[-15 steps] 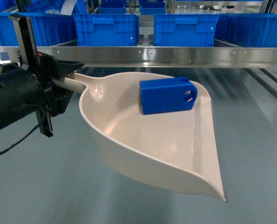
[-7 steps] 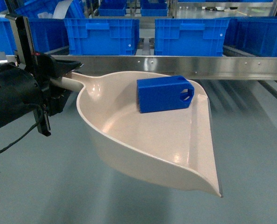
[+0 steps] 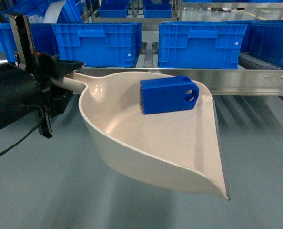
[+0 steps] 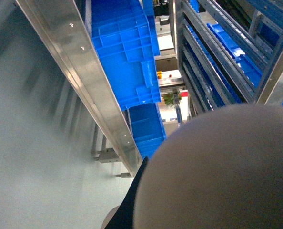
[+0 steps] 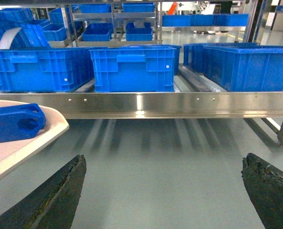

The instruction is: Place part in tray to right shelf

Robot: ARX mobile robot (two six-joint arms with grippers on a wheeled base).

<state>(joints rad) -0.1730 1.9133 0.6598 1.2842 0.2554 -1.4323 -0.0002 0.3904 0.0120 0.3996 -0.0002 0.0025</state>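
left gripper (image 3: 60, 78): clamped on the tray's handle at the left of the head view; the left wrist view is mostly blocked by a blurred grey mass, so no detail of the grip from there.
right gripper (image 5: 163, 183): jaws spread wide, nothing between them, hanging over bare floor in front of the rack.
part (image 3: 169, 94): blue block lying on its side in the tray, near the back wall on the right, holed tab pointing toward the right side wall. Same spot in the tray as a second ago, no sliding.
tray (image 3: 146, 143): held off the floor, roughly level, flat lip toward the camera and low right.
change: over the last second the shelf's front rail (image 3: 246, 81) has dropped lower in the head view and the blue crates (image 3: 198, 43) show more of their fronts; rail now sits just behind the tray's back edge. Reads as the base closing on the rack, so the carry looks well along and the unloading is not yet begun.
edges: tray's back rim overlaps the rail in the head view; real gap cannot be told.
room: crates fill the shelf directly ahead; open floor right of the tray.
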